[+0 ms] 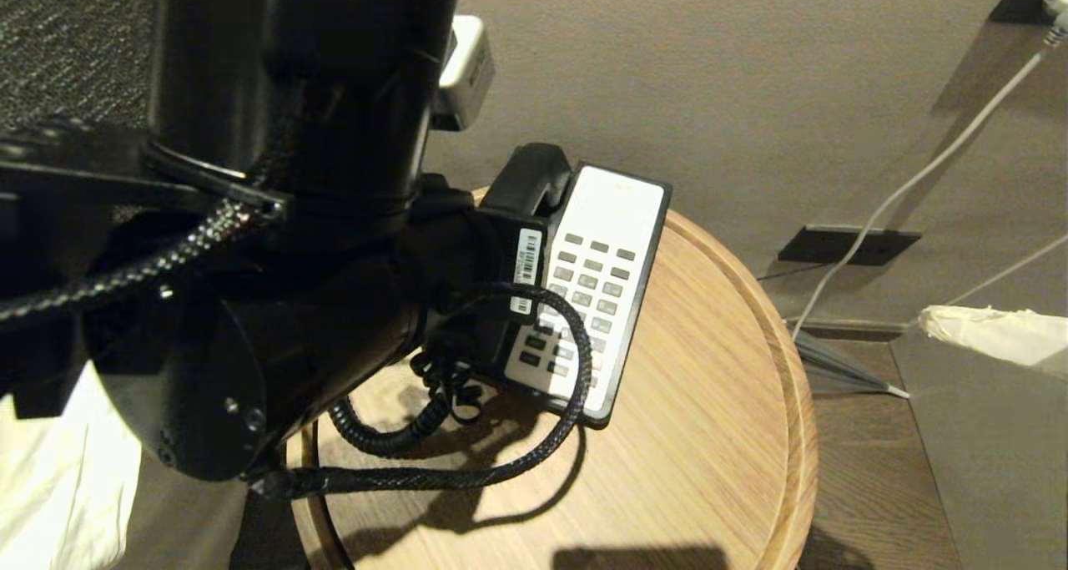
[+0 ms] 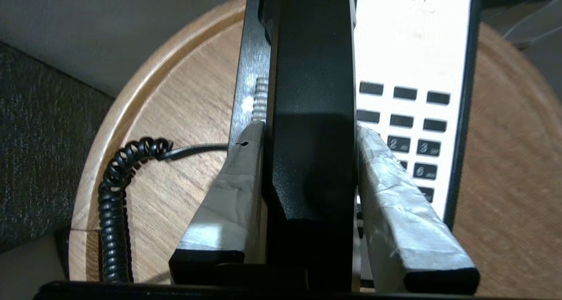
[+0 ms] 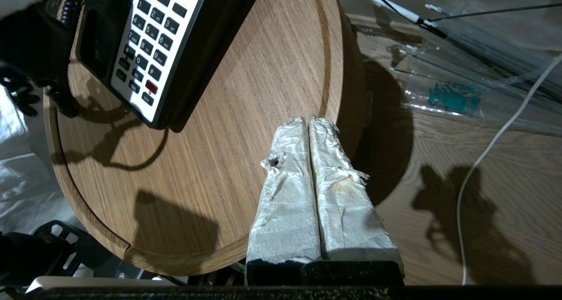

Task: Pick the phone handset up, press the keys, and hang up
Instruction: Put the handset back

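The round wooden bench point(image 1: 709, 436) carries the phone base point(image 1: 647, 244), which lies aslant near the bench's far-left rim, its black coiled cord point(image 2: 115, 190) trailing off over the wood. The left arm fills much of the head view and reaches over the base. Its left hand point(image 2: 309, 135) is clamped on the phone handset point(image 2: 314, 115), one padded finger on each long side at about mid-length, a grip that should keep the receiver balanced when lifted. Whether the handset has already left its cradle is hard to judge; it appears to lie along the base's left side. The right hand point(image 3: 308, 122) hangs over the bench's right edge, fingers pressed together and holding nothing, likely so the tip can poke the keys point(image 1: 584, 290), which lie uncovered beside the handset. Around the bench: wood-plank floor, a plain wall, a white cable.
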You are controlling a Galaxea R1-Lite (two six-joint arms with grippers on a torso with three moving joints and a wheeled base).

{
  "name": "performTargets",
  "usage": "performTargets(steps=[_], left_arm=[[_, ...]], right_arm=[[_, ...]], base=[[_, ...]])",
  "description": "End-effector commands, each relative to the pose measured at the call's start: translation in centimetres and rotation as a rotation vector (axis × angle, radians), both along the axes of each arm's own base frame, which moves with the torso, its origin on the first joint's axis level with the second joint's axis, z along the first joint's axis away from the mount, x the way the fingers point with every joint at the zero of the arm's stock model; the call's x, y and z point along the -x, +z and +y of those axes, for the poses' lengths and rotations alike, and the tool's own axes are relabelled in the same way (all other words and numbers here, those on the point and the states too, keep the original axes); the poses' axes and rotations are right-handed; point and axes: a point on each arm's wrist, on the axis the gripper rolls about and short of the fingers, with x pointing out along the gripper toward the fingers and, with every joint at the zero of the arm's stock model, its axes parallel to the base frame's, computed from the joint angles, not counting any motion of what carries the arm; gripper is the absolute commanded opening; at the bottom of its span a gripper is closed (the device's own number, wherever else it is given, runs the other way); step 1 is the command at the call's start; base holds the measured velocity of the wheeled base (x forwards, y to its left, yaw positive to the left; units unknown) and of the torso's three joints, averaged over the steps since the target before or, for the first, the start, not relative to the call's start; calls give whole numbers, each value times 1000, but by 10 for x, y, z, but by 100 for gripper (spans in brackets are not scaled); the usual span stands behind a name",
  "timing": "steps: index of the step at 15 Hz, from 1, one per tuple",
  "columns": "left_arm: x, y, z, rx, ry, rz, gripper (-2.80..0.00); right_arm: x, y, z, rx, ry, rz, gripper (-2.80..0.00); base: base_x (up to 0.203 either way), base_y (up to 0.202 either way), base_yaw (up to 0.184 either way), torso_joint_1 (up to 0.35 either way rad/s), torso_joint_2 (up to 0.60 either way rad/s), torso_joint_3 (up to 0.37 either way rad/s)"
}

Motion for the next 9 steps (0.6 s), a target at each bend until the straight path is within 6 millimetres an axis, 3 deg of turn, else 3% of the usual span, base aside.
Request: performTargets(steps=[1, 4, 9], left_arm=[[1, -8, 0, -26, 5, 14, -280], [1, -19, 2, -57, 6, 30, -280], [-4, -18, 1, -30, 11, 17, -280]], right_arm=[[0, 0, 0, -2, 0, 0, -280], [0, 0, 0, -2, 4, 2, -280], [1, -1, -1, -2, 3, 1, -280]], base=[[0, 0, 0, 0, 0, 0], [0, 0, 0, 0, 0, 0], [0, 0, 0, 0, 0, 0]])
